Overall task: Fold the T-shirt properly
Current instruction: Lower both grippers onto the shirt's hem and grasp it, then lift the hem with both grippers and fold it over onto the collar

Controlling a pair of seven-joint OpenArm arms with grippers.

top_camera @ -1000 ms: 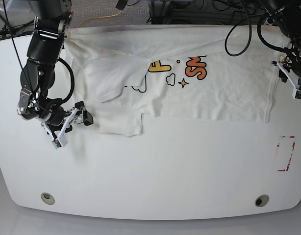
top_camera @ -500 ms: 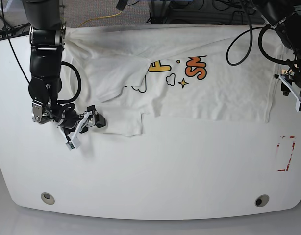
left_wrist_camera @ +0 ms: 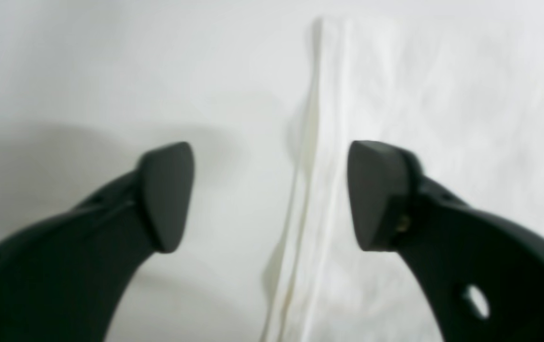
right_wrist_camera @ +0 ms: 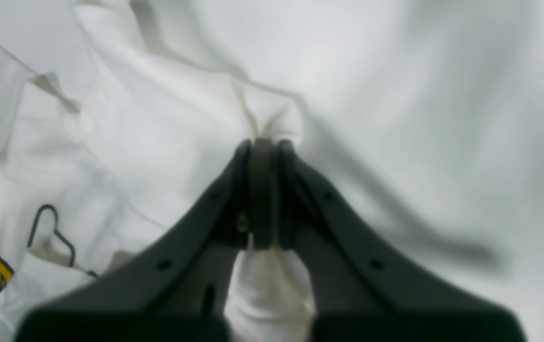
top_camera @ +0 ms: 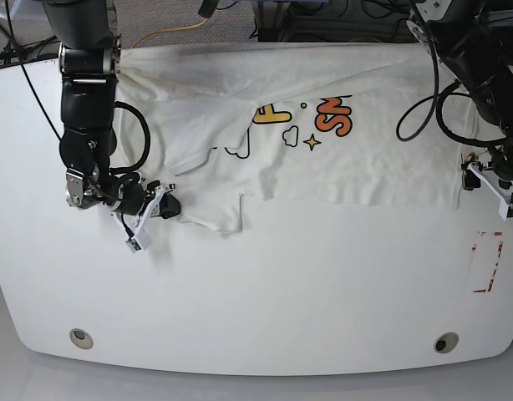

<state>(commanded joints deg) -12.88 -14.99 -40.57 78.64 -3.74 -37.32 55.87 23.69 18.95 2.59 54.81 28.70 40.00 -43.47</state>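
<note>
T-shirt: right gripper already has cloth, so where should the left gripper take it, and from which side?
Take the T-shirt by its straight hem edge, from the bare table side. The open left gripper already straddles that edge, one finger over table, one over cloth.

Plenty of bare counter (top_camera: 265, 284) below the T-shirt (top_camera: 382, 159), open from its lower hem down to the near rim, with only a red-marked patch (top_camera: 488, 261) just below the shirt's hem corner. At that corner the left claw (top_camera: 489, 180) stands spread, shirt edge (left_wrist_camera: 310, 190) between its fingers. At the shirt's sleeve the right claw (top_camera: 163, 204) is clamped on cloth, its cable (top_camera: 139, 142) looping over the shirt.
</note>
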